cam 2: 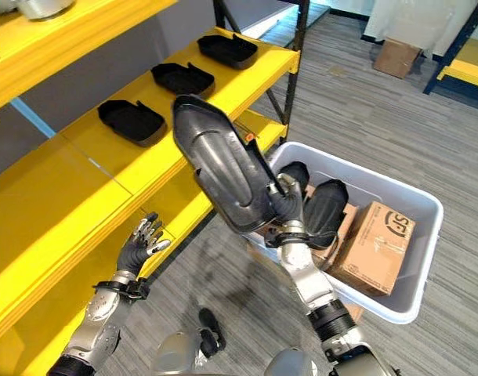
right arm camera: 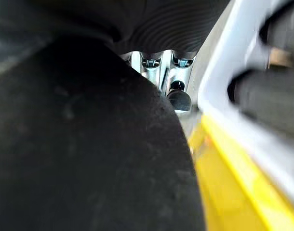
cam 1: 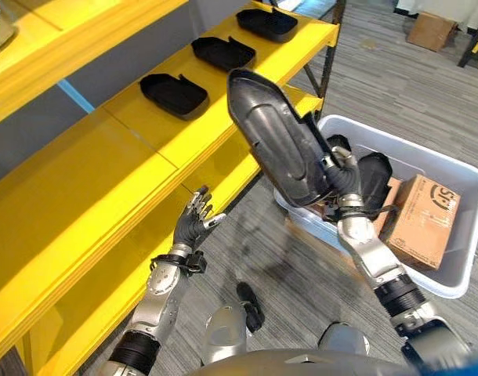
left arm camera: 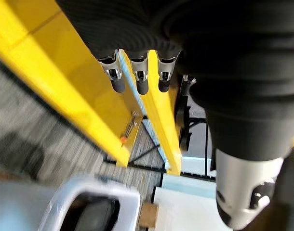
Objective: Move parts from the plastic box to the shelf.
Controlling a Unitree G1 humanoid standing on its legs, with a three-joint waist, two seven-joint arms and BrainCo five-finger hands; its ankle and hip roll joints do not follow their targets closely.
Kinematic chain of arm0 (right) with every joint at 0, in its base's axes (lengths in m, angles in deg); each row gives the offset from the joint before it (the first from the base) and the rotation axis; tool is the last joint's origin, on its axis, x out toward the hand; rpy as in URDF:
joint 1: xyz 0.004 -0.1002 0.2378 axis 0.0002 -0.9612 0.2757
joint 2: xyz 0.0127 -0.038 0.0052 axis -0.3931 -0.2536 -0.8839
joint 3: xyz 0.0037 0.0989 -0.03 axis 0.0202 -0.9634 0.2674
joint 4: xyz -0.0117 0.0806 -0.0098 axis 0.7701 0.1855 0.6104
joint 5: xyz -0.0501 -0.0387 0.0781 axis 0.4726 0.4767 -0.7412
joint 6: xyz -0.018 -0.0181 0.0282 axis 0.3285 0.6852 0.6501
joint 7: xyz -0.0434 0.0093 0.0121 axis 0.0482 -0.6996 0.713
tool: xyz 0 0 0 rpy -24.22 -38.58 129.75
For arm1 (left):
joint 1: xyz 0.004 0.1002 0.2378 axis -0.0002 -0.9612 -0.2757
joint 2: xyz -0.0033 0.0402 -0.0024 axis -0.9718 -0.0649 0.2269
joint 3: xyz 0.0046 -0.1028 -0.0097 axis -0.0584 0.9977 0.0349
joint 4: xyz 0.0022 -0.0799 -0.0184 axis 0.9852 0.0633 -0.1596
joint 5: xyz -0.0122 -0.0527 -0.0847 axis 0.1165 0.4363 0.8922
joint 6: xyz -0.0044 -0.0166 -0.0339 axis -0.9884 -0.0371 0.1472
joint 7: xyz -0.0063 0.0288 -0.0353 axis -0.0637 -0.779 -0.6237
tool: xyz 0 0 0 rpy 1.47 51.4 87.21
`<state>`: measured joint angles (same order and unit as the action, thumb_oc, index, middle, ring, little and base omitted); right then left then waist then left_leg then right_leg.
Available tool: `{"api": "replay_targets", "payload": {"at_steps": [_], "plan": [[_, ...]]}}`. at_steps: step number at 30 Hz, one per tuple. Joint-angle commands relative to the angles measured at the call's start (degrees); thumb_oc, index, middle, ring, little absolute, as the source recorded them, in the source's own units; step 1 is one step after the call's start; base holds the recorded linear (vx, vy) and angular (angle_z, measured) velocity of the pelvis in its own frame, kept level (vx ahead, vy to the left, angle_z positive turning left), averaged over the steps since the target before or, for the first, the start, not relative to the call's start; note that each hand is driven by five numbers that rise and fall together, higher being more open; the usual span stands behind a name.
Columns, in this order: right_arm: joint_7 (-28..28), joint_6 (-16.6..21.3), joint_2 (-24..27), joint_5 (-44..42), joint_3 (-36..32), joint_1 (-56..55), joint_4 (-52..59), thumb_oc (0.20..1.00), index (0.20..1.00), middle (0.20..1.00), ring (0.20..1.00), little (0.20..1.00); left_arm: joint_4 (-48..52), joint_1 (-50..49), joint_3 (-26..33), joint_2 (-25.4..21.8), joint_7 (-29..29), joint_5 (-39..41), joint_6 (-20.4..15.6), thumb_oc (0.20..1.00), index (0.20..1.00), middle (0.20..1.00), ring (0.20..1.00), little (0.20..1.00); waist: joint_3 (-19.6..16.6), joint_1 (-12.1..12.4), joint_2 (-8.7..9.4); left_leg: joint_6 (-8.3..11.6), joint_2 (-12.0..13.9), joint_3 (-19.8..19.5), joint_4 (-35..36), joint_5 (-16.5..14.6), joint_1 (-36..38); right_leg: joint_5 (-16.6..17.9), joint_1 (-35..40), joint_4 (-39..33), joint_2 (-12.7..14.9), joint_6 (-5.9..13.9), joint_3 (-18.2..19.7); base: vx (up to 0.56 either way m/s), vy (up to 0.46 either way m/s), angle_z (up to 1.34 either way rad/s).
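Observation:
A long black moulded part is held up in the air between the grey plastic box and the yellow shelf. My right hand is shut on its lower end, and the part lies across the fingers in the right wrist view. Three similar black parts lie in a row on the shelf. More black parts remain in the box. My left hand is open by the lower shelf's edge, its fingers straight and holding nothing.
A brown cardboard carton sits inside the plastic box at its right end. Another carton stands on the floor far back. A black shelf post rises at the shelf's far corner. An upper yellow shelf overhangs the left.

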<state>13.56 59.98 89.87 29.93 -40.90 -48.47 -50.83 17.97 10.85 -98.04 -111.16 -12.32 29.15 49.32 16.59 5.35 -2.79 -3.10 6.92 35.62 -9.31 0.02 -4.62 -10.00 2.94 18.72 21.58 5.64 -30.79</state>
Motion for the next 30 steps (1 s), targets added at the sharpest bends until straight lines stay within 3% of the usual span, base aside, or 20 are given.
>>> {"api": "replay_targets", "payload": {"at_steps": [1, 6, 10, 12, 14, 15, 17, 18, 19, 21, 23, 24, 27, 30], "plan": [[0.5, 3.6, 0.4, -2.6, -1.1, 5.6, 2.4, 0.2, 0.2, 0.2, 0.2, 0.2, 7.7, -0.6, 2.7, -1.7, -2.2, -1.7, -2.0, 1.0, 1.0, 1.0, 1.0, 1.0, 0.6, 1.0, -0.28, 5.2, 4.8, -5.2, 2.3, 1.1, 1.1, -2.5, -0.6, 3.8, -5.8, -3.07, -1.9, 0.12, 0.18, 0.18], [0.2, 2.7, -2.7, -3.4, 0.6, 7.3, 0.9, 0.2, 0.2, 0.2, 0.2, 0.2, 10.7, -2.5, 4.8, -2.9, -2.3, -1.1, -1.3, 1.0, 1.0, 1.0, 1.0, 1.0, 0.4, 4.6, -0.1, 4.35, 3.7, -6.7, 0.2, -0.3, -0.3, -1.5, 1.9, 2.6, -4.3, -2.55, -3.7, 0.11, 0.164, 0.21], [-1.9, 2.0, -5.3, -2.8, 2.3, 9.0, -0.8, 0.2, 0.2, 0.2, 0.2, 0.2, 11.9, -3.4, 5.6, -3.5, -0.6, -1.5, -0.5, 1.0, 1.0, 1.0, 1.0, 1.0, -0.6, 7.6, 0.5, 3.29, 1.7, -8.6, -1.1, -1.5, -1.2, 1.4, 5.0, 0.3, -2.5, -1.24, -4.9, 0.15, 0.211, 0.31], [-3.2, 2.0, -6.2, -2.7, 2.6, 9.2, -1.3, 0.2, 0.2, 0.2, 0.2, 0.2, 12.0, -3.2, 5.4, -3.6, 0.0, -2.0, 0.2, 1.0, 1.0, 1.0, 1.0, 1.0, -1.0, 8.2, 1.02, 2.1, -0.1, -9.4, -1.2, -2.6, -1.2, 4.6, 5.7, 2.1, -1.1, -0.26, -4.4, 0.12, 0.211, 0.26], [-4.3, 2.2, -7.2, -2.6, 2.4, 9.2, -2.1, 0.2, 0.2, 0.2, 0.2, 0.2, 11.6, -2.5, 4.3, -3.5, 1.0, -1.8, 0.6, 1.0, 1.0, 1.0, 1.0, 1.0, -1.3, 8.3, 1.58, 0.05, -3.3, -11.0, -0.7, -4.3, -0.8, 9.3, 5.4, 8.6, 1.3, 1.34, -2.3, 0.17, 0.286, 0.49], [-5.1, 2.5, -7.4, -2.4, 1.9, 8.7, -2.4, 0.2, 0.2, 0.2, 0.2, 0.2, 11.2, -1.9, 3.4, -3.6, 2.2, -2.0, 0.8, 1.0, 1.0, 1.0, 1.0, 1.0, -1.6, 7.9, 1.8, -1.21, -5.0, -12.2, -0.6, -5.4, -0.5, 10.3, 5.3, 11.6, 0.9, 1.81, 0.2, 0.19, 0.231, 0.77], [-7.1, 3.1, -7.2, -2.5, 1.2, 8.3, -2.8, 0.2, 0.2, 0.2, 0.2, 0.2, 10.8, -0.9, 2.0, -3.9, 4.0, -2.4, 1.1, 1.0, 1.0, 1.0, 1.0, 1.0, -1.8, 6.4, 2.03, -2.2, -7.0, -14.7, 0.6, -5.9, 0.1, 10.4, 3.0, 15.0, -3.2, 1.88, 6.7, 0.18, 0.103, 1.53], [-8.1, 3.1, -6.2, -3.4, 0.2, 7.9, -3.0, 0.2, 0.2, 0.2, 0.2, 0.2, 10.2, 0.5, 0.2, -4.5, 4.8, -2.0, 1.4, 1.0, 1.0, 1.0, 1.0, 1.0, -2.2, 4.5, 2.18, -2.54, -8.9, -18.6, 3.1, -5.6, 1.4, 7.0, -0.5, 14.1, -10.5, 0.71, 11.9, 0.16, 0.067, 2.35], [-6.8, 2.2, -5.2, -5.0, -0.5, 8.9, -3.6, 0.2, 0.2, 0.2, 0.2, 0.2, 9.6, 1.3, 0.2, -4.5, 5.0, -0.7, 1.4, 1.0, 1.0, 1.0, 1.0, 1.0, -2.4, 3.4, 1.01, -2.11, -8.3, -20.2, 5.8, -3.6, 3.1, 5.9, -6.3, 11.6, -13.4, -1.19, 12.1, 0.14, 0.056, 2.04], [-6.0, 1.3, -4.2, -5.8, -1.0, 9.5, -3.5, 0.2, 0.2, 0.2, 0.2, 0.2, 9.3, 1.6, 0.6, -4.1, 5.2, -0.2, 1.8, 1.0, 1.0, 1.0, 1.0, 1.0, -2.0, 2.2, 0.69, -1.68, -8.1, -21.8, 8.0, -3.5, 5.3, 5.8, -10.6, 6.8, -14.5, -1.37, 12.4, 0.09, 0.0, 0.51], [-6.0, 0.2, -3.4, -7.3, -1.6, 8.9, -2.8, 0.2, 0.2, 0.2, 0.2, 0.2, 9.0, 1.7, -0.2, -3.3, 5.5, 0.2, 2.1, 1.0, 1.0, 1.0, 1.0, 1.0, -1.6, 0.2, 1.18, -1.25, -8.8, -24.6, 9.8, -3.7, 7.5, 8.3, -13.3, -2.2, -17.1, -0.5, 15.9, 0.21, -0.069, 0.14], [-6.2, 0.1, -3.0, -7.4, -1.9, 8.1, -2.7, 0.2, 0.2, 0.2, 0.2, 0.2, 8.6, 1.8, -1.2, -2.9, 5.8, 0.4, 2.1, 1.0, 1.0, 1.0, 1.0, 1.0, -1.5, -1.2, 1.4, -1.22, -9.5, -26.9, 10.4, -4.1, 8.9, 10.9, -15.1, -5.8, -18.6, 0.15, 19.2, 0.27, -0.072, 0.5], [-6.1, 1.6, -3.0, -6.4, -4.1, 4.8, -4.6, 0.2, 0.2, 0.2, 0.2, 0.2, 7.0, 1.3, -4.3, -1.7, 8.0, -0.8, 1.3, 1.0, 1.0, 1.0, 1.0, 1.0, -0.9, -4.2, 1.62, -1.59, -10.8, -33.0, 11.0, -7.0, 13.7, 18.8, -20.5, -9.8, -19.2, 2.89, 26.7, 0.44, -0.087, 1.25], [-4.9, 2.5, -1.8, -6.7, -5.4, 3.3, -5.0, 0.2, 0.2, 0.2, 0.2, 0.2, 6.3, 0.9, -5.1, -1.2, 9.0, -1.3, 0.9, 1.0, 1.0, 1.0, 1.0, 1.0, -1.7, -4.8, 1.99, -1.35, -11.8, -34.1, 10.9, -8.1, 15.4, 18.9, -17.5, -12.5, -19.4, 2.09, 27.2, 0.28, -0.062, 0.74]]}}
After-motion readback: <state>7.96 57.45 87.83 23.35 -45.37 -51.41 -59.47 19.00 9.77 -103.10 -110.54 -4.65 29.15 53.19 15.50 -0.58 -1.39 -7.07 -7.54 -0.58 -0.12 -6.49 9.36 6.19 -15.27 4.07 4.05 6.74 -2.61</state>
